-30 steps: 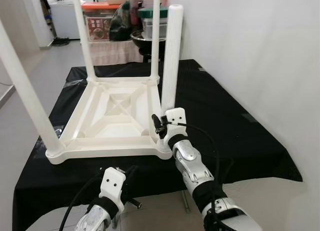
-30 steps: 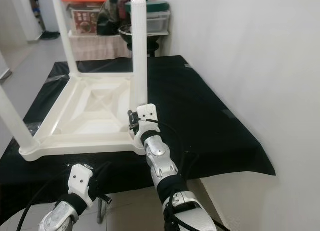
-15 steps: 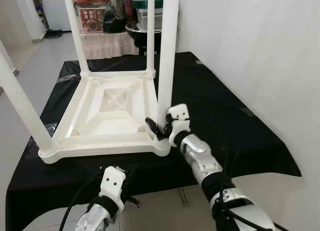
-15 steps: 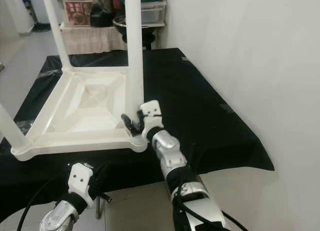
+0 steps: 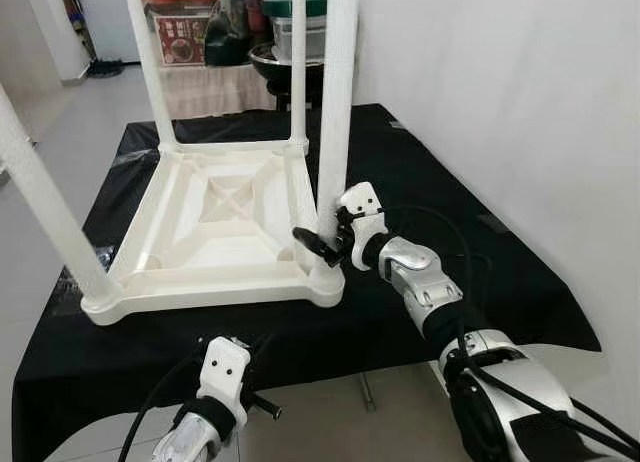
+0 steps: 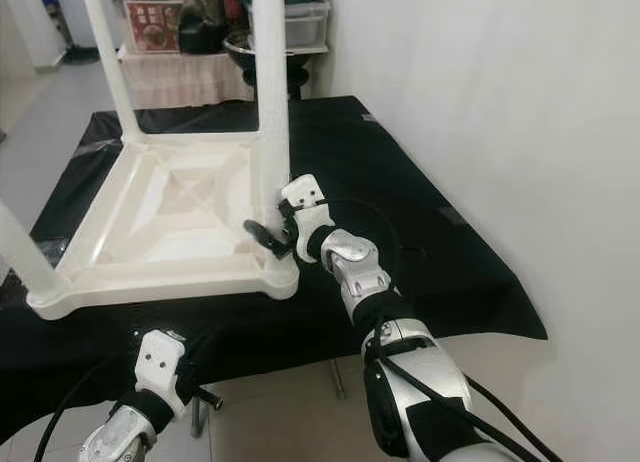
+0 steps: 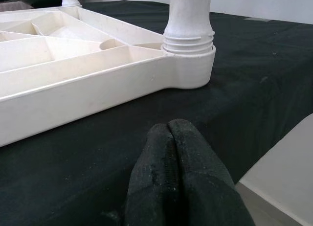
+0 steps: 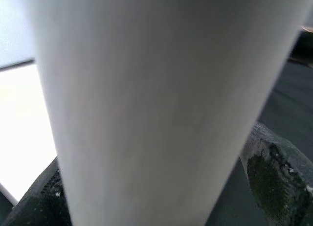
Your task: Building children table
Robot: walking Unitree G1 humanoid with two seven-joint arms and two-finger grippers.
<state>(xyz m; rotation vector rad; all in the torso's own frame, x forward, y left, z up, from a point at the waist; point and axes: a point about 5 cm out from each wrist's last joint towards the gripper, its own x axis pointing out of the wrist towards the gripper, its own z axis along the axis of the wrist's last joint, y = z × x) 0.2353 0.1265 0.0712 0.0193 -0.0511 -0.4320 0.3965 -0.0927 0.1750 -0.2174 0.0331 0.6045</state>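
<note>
A white plastic children's table [image 5: 210, 232] lies upside down on a black-covered surface, with its legs pointing up. My right gripper [image 5: 325, 244] reaches in from the right and is open around the near-right leg [image 5: 335, 102] just above its socket. In the right wrist view that leg [image 8: 161, 99] stands between the black fingers [image 8: 271, 179]. The near-left leg [image 5: 40, 197] and two far legs [image 5: 150, 62] also stand upright. My left gripper [image 7: 168, 133] is shut on nothing, low in front of the table's edge, facing the corner socket [image 7: 188, 59].
The black cloth [image 5: 480, 272] drops off at the front and right edges. A white wall [image 5: 520, 82] runs close along the right. Storage boxes [image 5: 195, 37] and a dark bowl [image 5: 275, 57] stand behind the table. Grey floor [image 5: 60, 122] lies to the left.
My right arm has swung round to the right of the near-right leg, and its fingers now sit on either side of the leg. The head camera has shifted a little. The left gripper stays put.
</note>
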